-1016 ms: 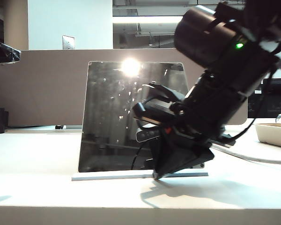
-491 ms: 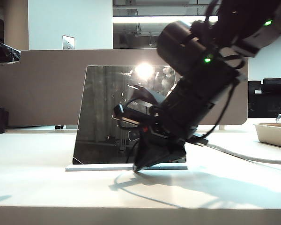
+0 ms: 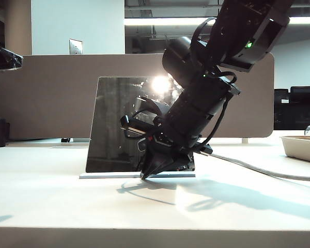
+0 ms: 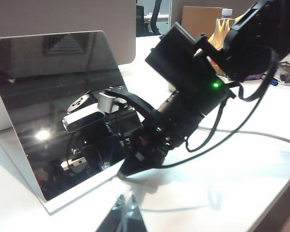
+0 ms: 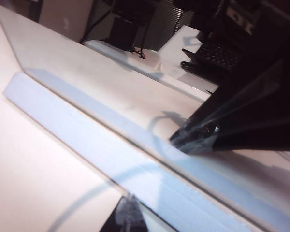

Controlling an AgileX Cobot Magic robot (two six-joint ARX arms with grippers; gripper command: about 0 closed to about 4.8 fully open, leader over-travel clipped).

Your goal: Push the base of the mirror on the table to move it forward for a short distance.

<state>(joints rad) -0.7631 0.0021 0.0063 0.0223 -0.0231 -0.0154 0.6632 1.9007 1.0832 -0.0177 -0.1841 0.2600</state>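
We see the mirror (image 3: pixel 126 124) standing on the table (image 3: pixel 51 206), roughly at the middle of the exterior view, with its dark panel tilted back. The base (image 3: pixel 106 175) lies flat on the tabletop beneath it as a thin pale slab, and its left part projects clear of the arm. A beige divider (image 3: pixel 46 93) stands behind the mirror.

The right arm (image 3: pixel 206 98) descends steeply from the upper right of the exterior view. The right gripper (image 3: pixel 144 176) is at table level, its tip at the front edge of the base, right of the mirror's centre. In the right wrist view the gripper (image 5: pixel 128 212) shows only as a dark tip just beside the pale blue base (image 5: pixel 87 150); its reflection appears in the mirror (image 5: pixel 111 82) above. The fingers appear drawn together into a narrow point with nothing between them. We cannot tell whether the tip touches the base or stops just short of it.

In the left wrist view the left gripper (image 4: pixel 125 210) shows only its dark tip low in the picture, above bare table (image 4: pixel 222 183), near the front of the base (image 4: pixel 82 191) and well apart from the right gripper (image 4: pixel 125 171). Its jaws are shut; it holds nothing visible. The same view shows the mirror (image 4: pixel 63 96) from the side, with the right arm reflected in it. The left arm shows only its gripper, at the upper left edge of the exterior view.

A pale tray (image 3: pixel 302 147) sits at the right edge of the table, and a cable (image 3: pixel 258 168) trails across the tabletop from the right arm.
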